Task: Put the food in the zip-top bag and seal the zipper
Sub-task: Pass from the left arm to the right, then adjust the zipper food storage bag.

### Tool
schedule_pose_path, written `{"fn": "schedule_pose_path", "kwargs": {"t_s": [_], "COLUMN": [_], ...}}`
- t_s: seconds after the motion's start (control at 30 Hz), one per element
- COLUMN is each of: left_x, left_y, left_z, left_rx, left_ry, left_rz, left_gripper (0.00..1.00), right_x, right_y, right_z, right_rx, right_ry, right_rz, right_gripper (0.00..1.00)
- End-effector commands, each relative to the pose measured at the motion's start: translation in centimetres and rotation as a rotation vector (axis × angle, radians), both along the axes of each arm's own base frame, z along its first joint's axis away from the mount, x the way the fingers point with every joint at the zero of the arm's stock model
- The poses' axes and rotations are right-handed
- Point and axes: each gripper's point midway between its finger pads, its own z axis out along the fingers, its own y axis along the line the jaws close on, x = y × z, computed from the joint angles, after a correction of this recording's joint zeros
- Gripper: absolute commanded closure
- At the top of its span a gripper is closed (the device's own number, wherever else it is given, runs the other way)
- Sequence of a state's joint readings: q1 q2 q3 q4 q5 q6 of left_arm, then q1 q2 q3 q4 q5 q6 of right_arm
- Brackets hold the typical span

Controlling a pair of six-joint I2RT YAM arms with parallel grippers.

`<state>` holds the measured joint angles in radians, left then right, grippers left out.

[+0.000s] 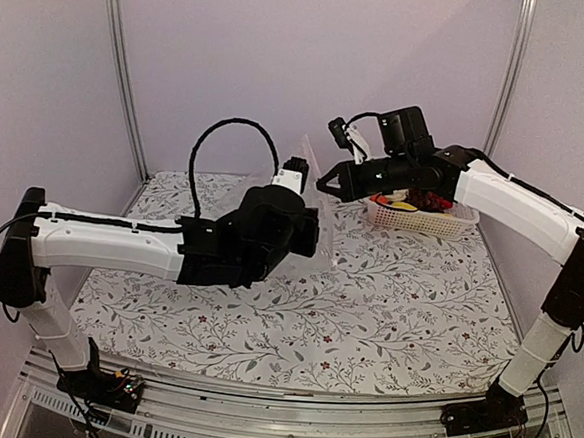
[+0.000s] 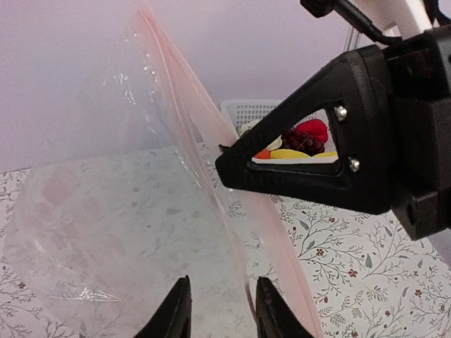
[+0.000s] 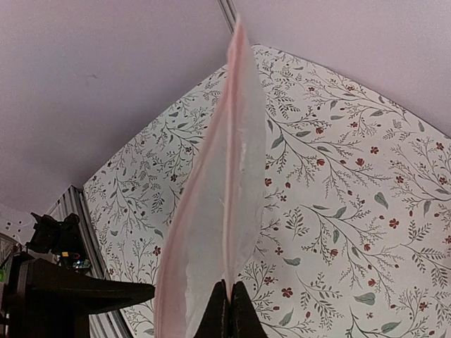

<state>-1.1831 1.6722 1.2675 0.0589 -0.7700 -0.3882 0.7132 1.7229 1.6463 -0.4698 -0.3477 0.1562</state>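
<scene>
The clear zip-top bag (image 1: pixel 310 170) hangs upright above the table between my two grippers. My right gripper (image 3: pixel 225 287) is shut on its mouth edge, with the pinkish zipper strip (image 3: pixel 237 105) rising from the fingertips. In the left wrist view the bag (image 2: pixel 106 211) fills the left side, and the zipper (image 2: pixel 197 98) runs diagonally down to my left gripper (image 2: pixel 222 299). That gripper is open, with the bag's edge between its fingers. The right gripper (image 2: pixel 232 165) pinches the strip above it. The food (image 1: pixel 414 200) lies in the white basket: a red piece (image 2: pixel 313 130), grapes (image 2: pixel 299 142) and a yellow piece (image 2: pixel 290 153).
The white lattice basket (image 1: pixel 442 225) stands at the back right of the flowered table (image 1: pixel 386 306), right behind my right gripper (image 1: pixel 327 184). My left arm reaches across the middle to the bag, with its gripper (image 1: pixel 311 235) raised beside it. Pale walls enclose the back and sides.
</scene>
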Motion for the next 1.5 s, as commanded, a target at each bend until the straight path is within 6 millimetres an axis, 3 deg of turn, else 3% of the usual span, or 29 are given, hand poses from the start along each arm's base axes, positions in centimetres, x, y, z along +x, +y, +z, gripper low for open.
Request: {"fn": "schedule_pose_path", "kwargs": {"t_s": [0.0,0.37,0.5,0.67,0.9,1.07,1.17,1.47], "left_x": [1.1,3.0,3.4,4.4,5.8,5.9,5.7,5.2], "left_y": [1.9,4.6,6.3,7.9,8.0,8.6,9.4,10.3], "left_z": [0.6,2.8,3.6,4.8,6.3,7.4,7.7,7.1], "left_rx": [-0.105,-0.176,-0.163,-0.170,-0.150,-0.152,-0.164,-0.162], "left_ry": [0.003,-0.051,-0.087,-0.119,-0.154,-0.180,-0.192,-0.179], "left_rz": [0.153,0.292,0.357,0.371,0.351,0.365,0.378,0.379], "left_gripper": [0.56,0.57,0.64,0.66,0.66,0.81,0.98,1.00], "right_x": [-1.9,-4.0,-4.2,-4.9,-5.5,-5.0,-4.0,-2.3], "right_y": [1.6,2.4,2.3,2.6,2.7,2.2,1.3,-0.8], "right_z": [0.9,1.8,1.3,0.2,-0.4,-0.6,-0.3,3.0], "right_rx": [-0.002,-0.044,-0.053,-0.070,-0.084,-0.104,-0.131,-0.114], "right_ry": [-0.057,-0.149,-0.144,-0.141,-0.140,-0.154,-0.187,-0.267], "right_rz": [0.042,0.039,0.043,0.093,0.124,0.091,0.023,-0.100], "right_gripper": [1.00,1.00,1.00,1.00,1.00,1.00,1.00,1.00]}}
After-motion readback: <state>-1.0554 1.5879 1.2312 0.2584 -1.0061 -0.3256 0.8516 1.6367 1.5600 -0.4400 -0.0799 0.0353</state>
